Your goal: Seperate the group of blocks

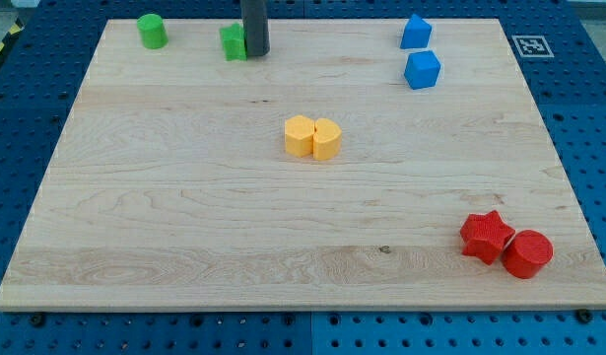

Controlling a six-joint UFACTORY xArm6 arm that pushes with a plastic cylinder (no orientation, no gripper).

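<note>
My tip (256, 52) is at the view's top, touching the right side of a green block (233, 42). A green cylinder (152, 31) stands apart at the top left. Two blue blocks sit at the top right, one (415, 32) just above the other (422, 69), with a small gap between them. Two yellow blocks touch each other at the board's middle: a hexagonal one (300, 136) on the left and a rounded one (326, 139) on the right. A red star (486, 236) touches a red cylinder (527, 253) at the bottom right.
The wooden board (184, 217) lies on a blue perforated table. A black-and-white marker tag (530, 45) lies beyond the board's top right corner.
</note>
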